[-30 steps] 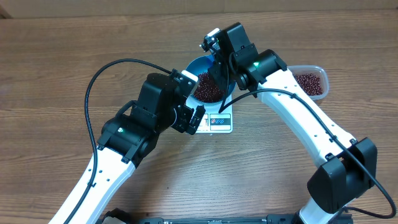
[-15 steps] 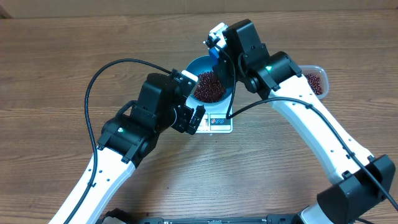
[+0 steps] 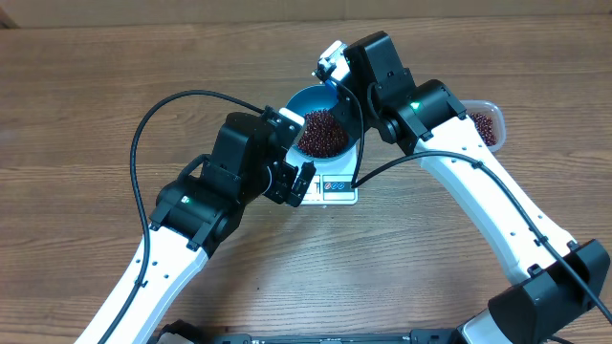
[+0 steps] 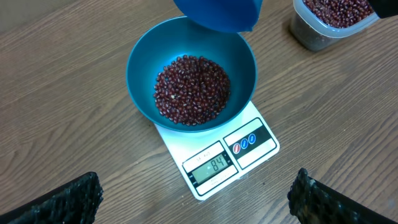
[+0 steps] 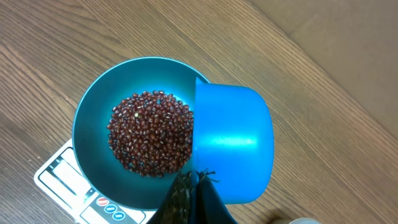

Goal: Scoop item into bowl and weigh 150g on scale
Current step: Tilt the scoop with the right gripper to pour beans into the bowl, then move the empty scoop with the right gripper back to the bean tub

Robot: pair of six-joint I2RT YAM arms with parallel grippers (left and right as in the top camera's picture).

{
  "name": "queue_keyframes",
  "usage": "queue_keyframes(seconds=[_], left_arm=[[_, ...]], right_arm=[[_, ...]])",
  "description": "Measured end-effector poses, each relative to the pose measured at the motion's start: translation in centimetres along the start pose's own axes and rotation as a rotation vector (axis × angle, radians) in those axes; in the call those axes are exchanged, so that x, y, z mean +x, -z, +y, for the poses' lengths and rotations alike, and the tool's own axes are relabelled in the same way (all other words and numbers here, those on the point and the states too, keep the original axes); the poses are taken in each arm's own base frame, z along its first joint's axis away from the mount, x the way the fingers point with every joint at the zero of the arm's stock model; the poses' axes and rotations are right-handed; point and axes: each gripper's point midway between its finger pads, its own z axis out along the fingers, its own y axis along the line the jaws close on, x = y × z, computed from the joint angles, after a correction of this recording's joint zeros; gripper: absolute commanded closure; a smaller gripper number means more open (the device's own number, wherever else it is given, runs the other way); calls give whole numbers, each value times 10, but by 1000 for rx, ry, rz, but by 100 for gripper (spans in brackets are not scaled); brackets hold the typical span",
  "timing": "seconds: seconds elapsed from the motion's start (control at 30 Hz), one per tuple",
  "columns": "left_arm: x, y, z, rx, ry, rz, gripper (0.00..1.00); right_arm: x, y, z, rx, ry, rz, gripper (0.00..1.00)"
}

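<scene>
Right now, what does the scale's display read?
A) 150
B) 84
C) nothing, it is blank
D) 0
B: in the left wrist view, the display on the scale shows 84, with the bowl of beans sitting on it.

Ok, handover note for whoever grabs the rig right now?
Left hand: open, empty, hovering in front of the scale.
Right hand: shut on the blue scoop, tipped above the bowl.
Bowl sits on the scale, beans heaped inside; display reads 84.
Clear tub with more beans stands to the right.
Done: part of the load.
Left: keep scooping to 150.
</scene>
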Motion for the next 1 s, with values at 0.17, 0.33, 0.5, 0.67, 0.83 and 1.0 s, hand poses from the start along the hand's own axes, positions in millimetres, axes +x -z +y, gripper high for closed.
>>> queue_keyframes(seconds=[0.17, 0.33, 0.5, 0.67, 0.83, 1.0], left_arm=[[0, 0, 0, 0, 0, 1, 0], [1, 0, 0, 0, 0, 4, 0], [1, 0, 0, 0, 0, 4, 1], [1, 0, 0, 0, 0, 4, 0], [1, 0, 0, 0, 0, 4, 1], [1, 0, 0, 0, 0, 4, 0]], right_arm=[[-2, 1, -4, 19, -20, -8, 96], [-14, 15, -22, 115, -95, -63, 96], [-16, 43, -57, 301, -182, -98, 96], [-6, 58, -87, 494, -216, -62, 96], [9, 67, -113, 607, -253, -19, 96], [40, 74, -151, 690, -332, 51, 96]])
